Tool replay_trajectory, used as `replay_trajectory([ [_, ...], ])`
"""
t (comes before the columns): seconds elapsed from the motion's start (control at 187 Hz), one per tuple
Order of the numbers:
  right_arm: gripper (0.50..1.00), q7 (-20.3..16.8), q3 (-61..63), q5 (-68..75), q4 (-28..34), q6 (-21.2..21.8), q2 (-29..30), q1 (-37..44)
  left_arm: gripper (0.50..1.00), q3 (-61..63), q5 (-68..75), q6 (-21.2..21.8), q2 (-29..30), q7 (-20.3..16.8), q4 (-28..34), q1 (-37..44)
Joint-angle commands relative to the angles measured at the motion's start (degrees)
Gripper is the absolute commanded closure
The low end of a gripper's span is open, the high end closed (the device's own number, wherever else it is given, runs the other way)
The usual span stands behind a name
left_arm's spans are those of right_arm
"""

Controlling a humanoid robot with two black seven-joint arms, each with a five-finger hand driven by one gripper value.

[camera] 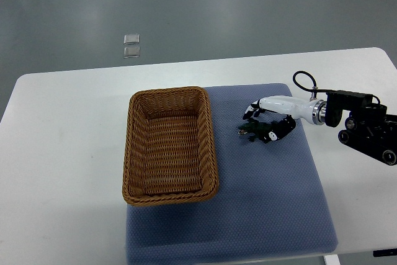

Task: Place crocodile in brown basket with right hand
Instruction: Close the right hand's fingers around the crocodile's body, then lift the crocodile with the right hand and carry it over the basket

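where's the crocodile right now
In the top view the crocodile lies on the blue mat, right of the brown basket, under the fingers of the right hand, which curl around it.

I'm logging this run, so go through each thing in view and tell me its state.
crocodile: lying on the blue mat, outside the basket, at the right hand's fingers
brown basket: upright, empty, partly on the mat
right hand: over the crocodile, fingers curled around it; firm grasp not certain
blue mat: flat on the white table
left hand: out of view
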Motion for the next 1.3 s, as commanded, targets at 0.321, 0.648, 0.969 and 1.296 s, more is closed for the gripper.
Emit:
replay_trajectory([
  [0.321, 0.922, 0.2, -0.1, -0.1, 0.0, -0.4, 0.0, 1.1, 0.5, 0.0, 0.0, -0.1, 0.0, 0.0, 0.0, 0.0],
  [0.648, 1.0, 0.7, 0.0, -0.1, 0.0, -0.4, 0.0, 1.5, 0.5, 0.0, 0.0, 0.0, 0.0, 0.0, 0.0, 0.0],
  [0.969, 1.0, 0.8, 0.4, 0.6, -0.2, -0.3, -0.3, 1.7, 0.5, 0.0, 0.0, 0.0, 0.0, 0.0, 0.0, 0.0],
  [1.296, 1.0, 1.2, 0.7, 1.3, -0.2, 0.5, -0.8, 5.9, 0.5, 0.0, 0.0, 0.0, 0.0, 0.0, 0.0, 0.0],
])
